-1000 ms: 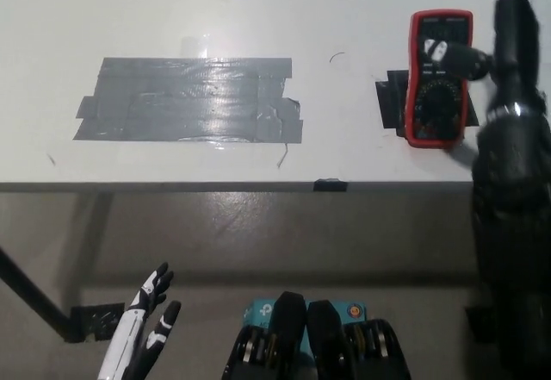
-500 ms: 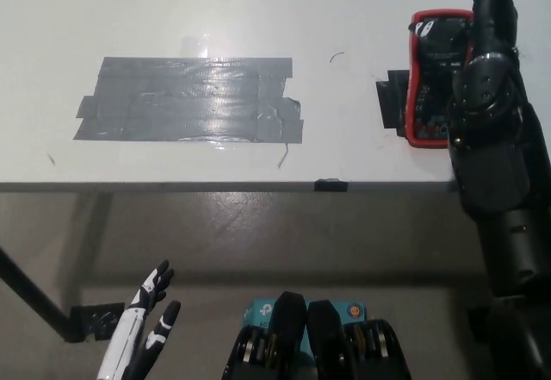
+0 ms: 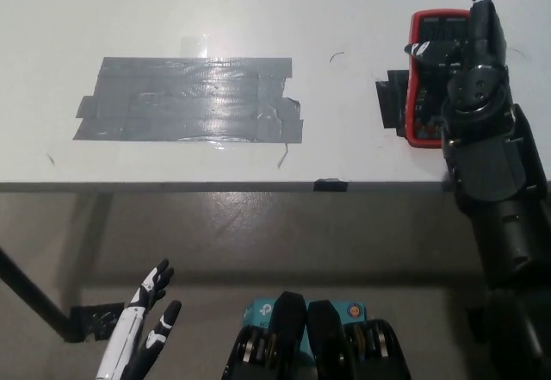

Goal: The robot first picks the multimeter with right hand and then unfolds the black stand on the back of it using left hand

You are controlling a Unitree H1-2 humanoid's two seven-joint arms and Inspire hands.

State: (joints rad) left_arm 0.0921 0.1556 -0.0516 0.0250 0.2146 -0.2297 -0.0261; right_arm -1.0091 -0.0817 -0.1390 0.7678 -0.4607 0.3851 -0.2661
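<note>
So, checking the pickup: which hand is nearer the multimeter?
Right. The right hand is over the multimeter on the table; the left hand rests far off, below the table edge.

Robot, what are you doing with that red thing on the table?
The black right hand is over the red multimeter, which lies on the white table near its right end. The hand covers part of the meter, but the meter is not lifted yet. The fingers have not closed on it. The white left hand rests low, below the table edge, fingers apart, holding nothing.
</note>
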